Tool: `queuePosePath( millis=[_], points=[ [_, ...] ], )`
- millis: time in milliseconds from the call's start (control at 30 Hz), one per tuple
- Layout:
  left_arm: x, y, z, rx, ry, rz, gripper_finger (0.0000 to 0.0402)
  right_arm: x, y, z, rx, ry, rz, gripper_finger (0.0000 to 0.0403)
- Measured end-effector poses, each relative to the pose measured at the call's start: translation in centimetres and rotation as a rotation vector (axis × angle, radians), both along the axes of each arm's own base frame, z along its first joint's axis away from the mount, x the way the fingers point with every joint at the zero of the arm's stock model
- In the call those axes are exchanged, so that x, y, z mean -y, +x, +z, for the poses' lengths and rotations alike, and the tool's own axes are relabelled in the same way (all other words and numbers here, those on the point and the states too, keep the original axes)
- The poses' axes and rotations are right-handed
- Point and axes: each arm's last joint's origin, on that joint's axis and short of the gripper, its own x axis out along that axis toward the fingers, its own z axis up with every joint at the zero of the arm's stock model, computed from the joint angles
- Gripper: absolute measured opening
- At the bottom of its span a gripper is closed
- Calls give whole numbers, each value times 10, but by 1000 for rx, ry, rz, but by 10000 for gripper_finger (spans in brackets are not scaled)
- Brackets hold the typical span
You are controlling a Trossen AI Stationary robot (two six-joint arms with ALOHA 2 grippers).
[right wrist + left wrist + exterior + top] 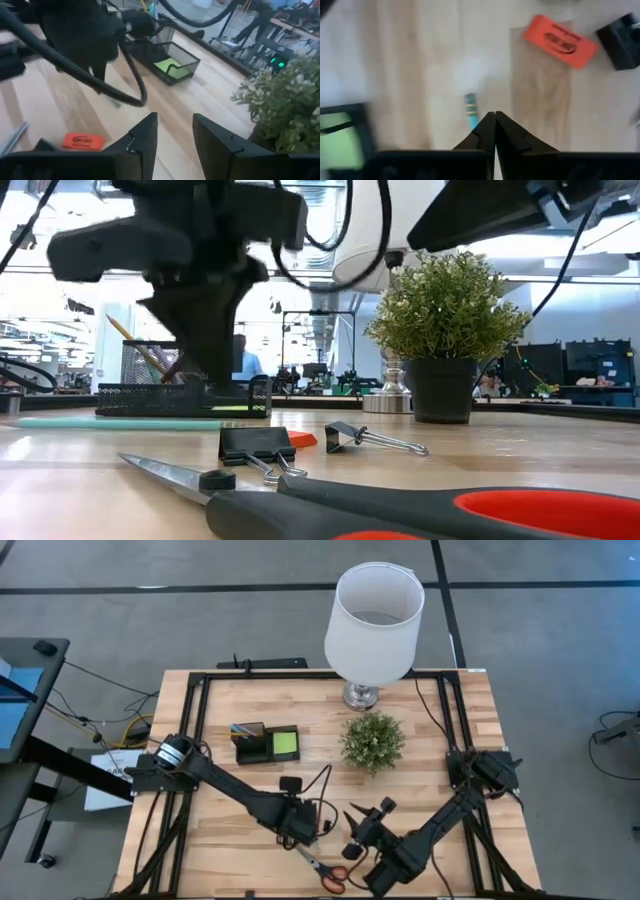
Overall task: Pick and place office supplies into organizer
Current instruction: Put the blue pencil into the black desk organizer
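Left hand (pixel 495 116) lower centre of table (pixel 470 730), fingers pressed together on teal pen (pixel 470 110). Right hand (pixel 175 125) lower right, spread, empty. Organizer (pixel 267 743) centre-left; scissors (pixel 325 870) bottom centre

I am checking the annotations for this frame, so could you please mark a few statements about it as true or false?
1. The left gripper is shut on the teal pen. True.
2. The sticky-note pad lies on the bare table. False: it sits in the organizer tray.
3. The scissors lie on the table, not in the organizer. True.
4. The right gripper holds the orange eraser. False: it is open and empty.
5. The plant has tipped over. False: it stands upright.
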Motion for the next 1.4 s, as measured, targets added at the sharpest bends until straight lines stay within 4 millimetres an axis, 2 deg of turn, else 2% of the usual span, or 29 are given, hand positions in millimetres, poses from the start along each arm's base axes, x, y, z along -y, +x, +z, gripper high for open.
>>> queuePosePath(
  millis=[167,333,433,500,600,667,733,800,833,900,1000,1067,1200,1300,1400],
  points=[
    [-3,-3,40,-36,188,29,3,4,2,0,-34,-32,-1,118],
    [-4,-4,68,-39,236,52,2,2,0,0,-59,-48,16,118],
    [-10,-16,87,-55,384,124,2,-4,-6,2,-62,-58,44,118],
    [-12,-24,104,29,419,171,1,-9,-13,9,-43,-43,64,118],
    [-21,-50,146,140,360,166,1,-15,-26,26,15,-53,97,118],
    [-30,-74,179,308,340,235,1,-20,-37,38,48,-65,124,118],
    [-45,-107,202,410,297,268,0,-22,-46,49,78,-72,144,118],
    [-63,-141,215,517,243,343,0,-23,-58,55,93,-82,162,118],
    [-69,-157,214,561,216,381,0,-22,-64,56,115,-90,168,118],
    [-81,-188,199,604,163,426,0,-17,-69,57,177,-92,159,118],
    [-87,-213,151,744,30,464,0,-4,-76,48,209,-67,135,118],
    [-86,-222,116,825,-72,413,0,6,-77,37,226,-38,108,118],
    [-84,-226,45,972,-230,350,0,20,-72,14,227,13,58,118],
    [-90,-231,6,1036,-272,349,2,27,-62,7,241,60,24,118],
    [-100,-237,-24,1036,-288,409,14,28,-51,8,242,90,13,118]
  ],
)
